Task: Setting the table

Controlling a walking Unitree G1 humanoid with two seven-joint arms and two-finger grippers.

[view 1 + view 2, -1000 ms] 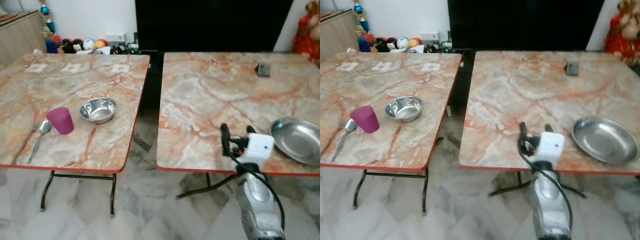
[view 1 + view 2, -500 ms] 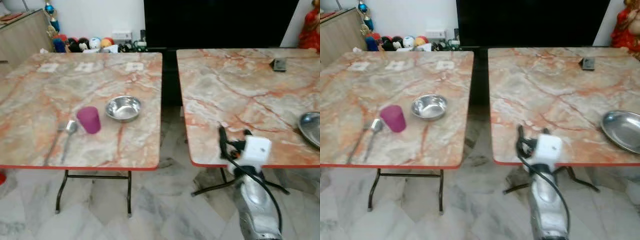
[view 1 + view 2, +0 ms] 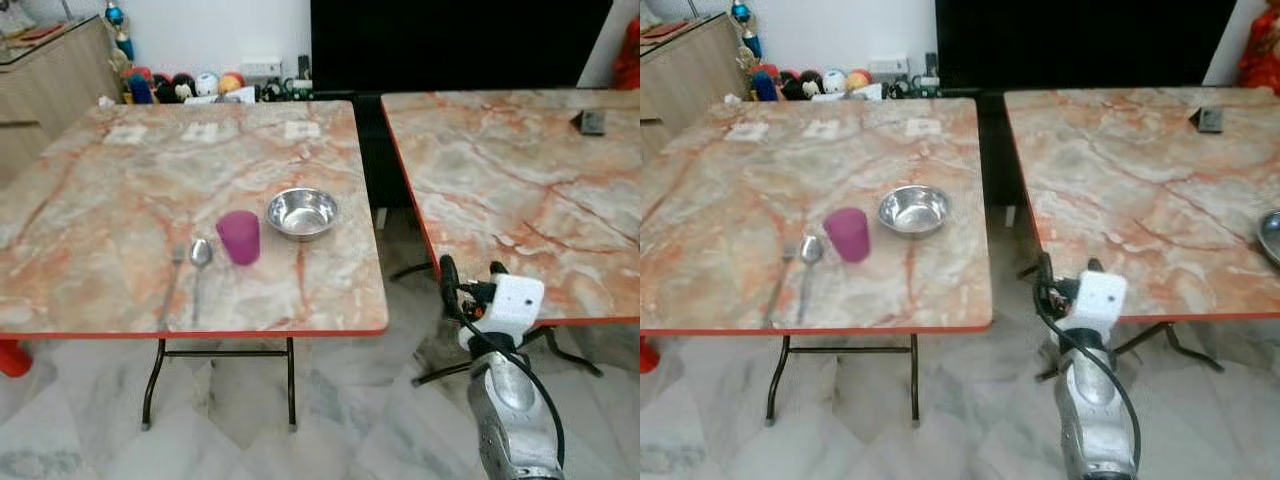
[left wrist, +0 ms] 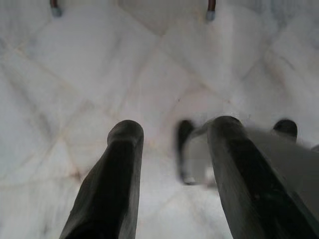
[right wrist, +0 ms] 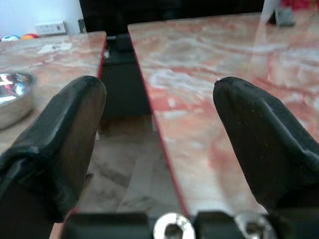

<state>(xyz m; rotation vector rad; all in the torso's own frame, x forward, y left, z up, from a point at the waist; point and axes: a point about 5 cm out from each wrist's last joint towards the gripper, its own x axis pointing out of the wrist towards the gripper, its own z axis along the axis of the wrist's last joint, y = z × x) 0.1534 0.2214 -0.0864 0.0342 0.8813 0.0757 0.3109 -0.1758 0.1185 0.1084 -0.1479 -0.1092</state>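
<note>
Table setting barely begun: both grippers empty, tableware still spread over two tables.

Nearest you, the right gripper (image 3: 470, 280) is raised over the gap between the two tables, fingers spread wide with nothing between them; the right-hand table (image 3: 520, 190) edge sits just beside and beyond it. The left gripper (image 4: 172, 164) hangs low over the floor, fingers apart, also holding nothing. Ahead and to the left of your right gripper, on the left-hand table (image 3: 120, 200), lie a fork (image 3: 172, 283) and spoon (image 3: 198, 270) side by side, then the purple cup (image 3: 239, 237) just beside the spoon, then the steel bowl (image 3: 302, 212) near the cup. Farther right, a steel plate (image 3: 1271, 235) shows at the right table's edge, well apart from the rest. My read: nothing is laid into a place setting yet; plate and the cluster still need bringing together.
</note>
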